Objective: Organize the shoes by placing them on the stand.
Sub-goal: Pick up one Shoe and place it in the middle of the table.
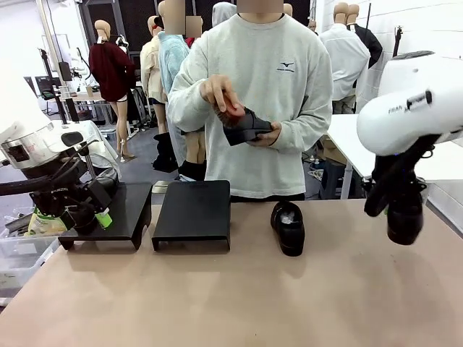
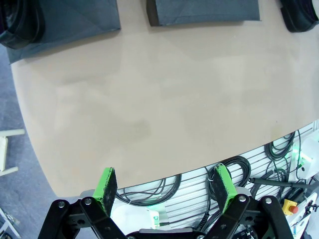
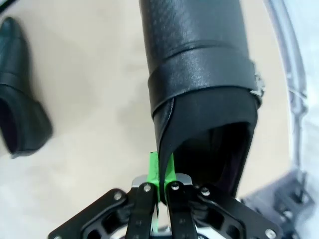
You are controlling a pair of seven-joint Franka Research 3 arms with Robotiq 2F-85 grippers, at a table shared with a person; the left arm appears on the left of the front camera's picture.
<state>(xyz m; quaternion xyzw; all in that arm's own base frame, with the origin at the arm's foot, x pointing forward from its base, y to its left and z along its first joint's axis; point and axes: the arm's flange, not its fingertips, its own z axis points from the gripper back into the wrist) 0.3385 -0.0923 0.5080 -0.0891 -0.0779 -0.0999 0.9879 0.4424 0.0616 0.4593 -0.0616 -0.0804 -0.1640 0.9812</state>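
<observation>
Across the tan desk [image 1: 325, 289], two black stands [image 1: 194, 210] are sitting centre-left. A person [image 1: 249, 72] is holding one shoe [image 1: 246, 126] at upper centre; another shoe [image 1: 289, 228] is lying mid-frame. I'm clamping a third shoe [image 3: 199, 74] at right in my right gripper [image 3: 160, 170]; my left gripper [image 2: 164, 185] is hanging with fingers apart.

Robotics lab: white arm [image 1: 409, 112], worktables [image 1: 351, 141].

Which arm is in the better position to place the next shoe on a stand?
Right. The right claw is shut on the collar of a black shoe, above the table; the left claw is open and empty. A black stand is bare.
</observation>
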